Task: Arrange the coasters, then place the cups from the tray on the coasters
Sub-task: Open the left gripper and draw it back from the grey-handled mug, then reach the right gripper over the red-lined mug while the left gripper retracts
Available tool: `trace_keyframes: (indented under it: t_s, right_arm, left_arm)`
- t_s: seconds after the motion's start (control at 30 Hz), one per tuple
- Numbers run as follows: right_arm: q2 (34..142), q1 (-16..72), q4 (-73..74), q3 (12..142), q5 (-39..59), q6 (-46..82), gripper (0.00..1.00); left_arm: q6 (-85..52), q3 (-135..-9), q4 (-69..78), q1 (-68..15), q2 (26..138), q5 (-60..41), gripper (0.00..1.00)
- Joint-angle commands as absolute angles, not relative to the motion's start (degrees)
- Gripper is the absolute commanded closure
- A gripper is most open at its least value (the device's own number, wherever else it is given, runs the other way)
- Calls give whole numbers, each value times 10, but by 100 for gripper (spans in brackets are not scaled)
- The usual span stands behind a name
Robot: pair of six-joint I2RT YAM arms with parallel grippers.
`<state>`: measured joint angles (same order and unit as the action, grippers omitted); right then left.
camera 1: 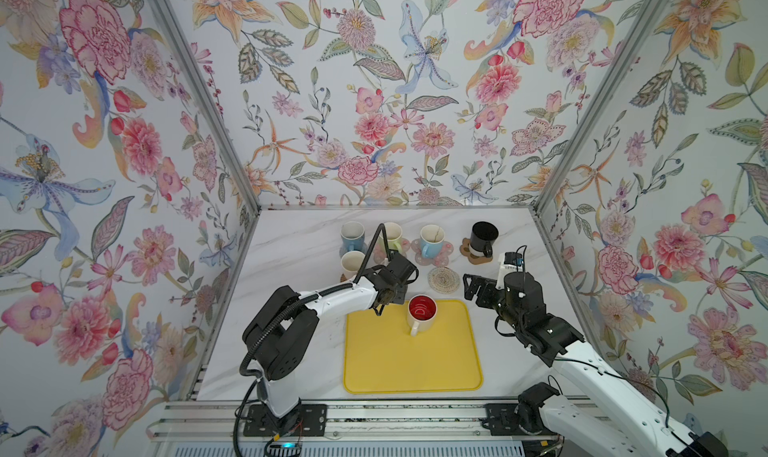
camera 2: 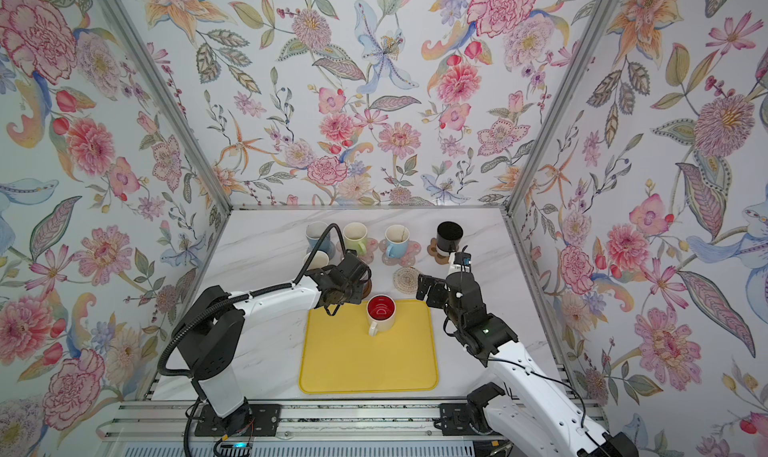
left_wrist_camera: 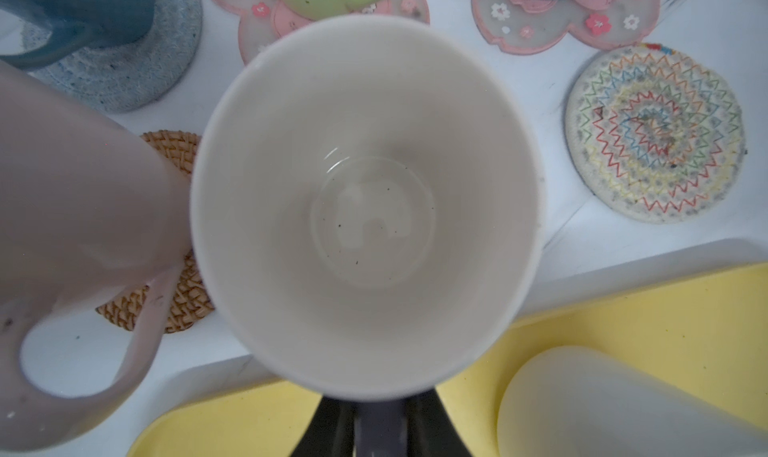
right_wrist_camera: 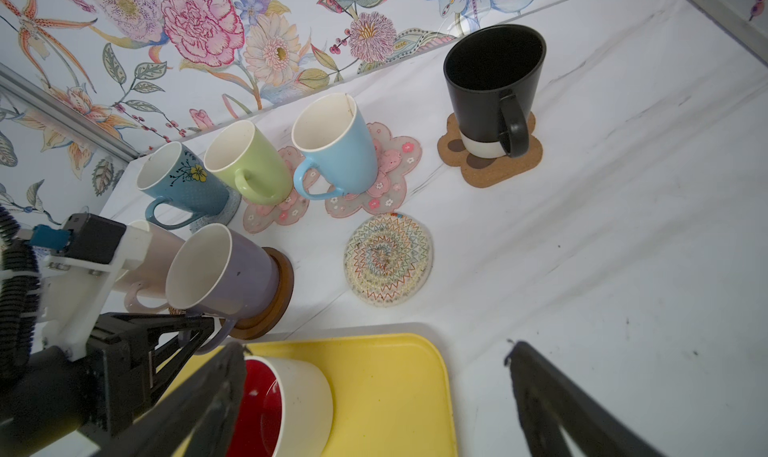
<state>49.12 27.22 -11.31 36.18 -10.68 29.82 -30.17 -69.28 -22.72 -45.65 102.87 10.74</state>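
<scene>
The left claw [left_wrist_camera: 378, 432] is down at the lilac mug [right_wrist_camera: 232, 276], jaws narrow with the mug's handle sitting right between them, but honestly I can't tell if they're pinching it or just loose around it. That mug stands upright on the dark wooden disc [right_wrist_camera: 279, 299], just past the far edge of the yellow tray [camera 1: 411, 363]. Right next to it the pale pink mug [left_wrist_camera: 75, 226] sits on the rattan coaster [left_wrist_camera: 183, 297]. The right claw [camera 1: 468, 287] hangs over the table [camera 1: 299, 268] by the tray's far right corner, jaws spread wide and holding nothing. Between the two claws lies the rope spiral coaster [camera 1: 444, 279] with rainbow zigzag stitching, bare. One mug is on the tray, the white mug with red inside [camera 1: 422, 314], near the far edge. Back row, left to right: dark blue mug [right_wrist_camera: 178, 180] on the grey-blue knit coaster [left_wrist_camera: 137, 72], green mug [right_wrist_camera: 245, 164] and light blue mug [right_wrist_camera: 336, 147] each on one of the pink flower coasters [right_wrist_camera: 392, 172], and the black mug [right_wrist_camera: 490, 85] on the brown paw coaster [right_wrist_camera: 490, 172].
</scene>
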Motion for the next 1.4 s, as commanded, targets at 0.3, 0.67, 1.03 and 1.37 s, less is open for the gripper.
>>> trace_keyframes:
  t_s: [0.3,0.67,1.03,1.37]
  right_arm:
    - [486,269,-121,362,-102,298,1]
    - [488,269,-124,365,-101,300,1]
    - [498,269,-134,368,-91,312,1]
    - [546,400,-213,398,-170,405,1]
  left_arm:
    - [-313,-689,-226,-451,997,119,48]
    - [-304,-631,-151,-450,833,151,9]
    - [-298,-343,96,-418,550,229,1]
    - [-288,-292,51,-352,451,239,1]
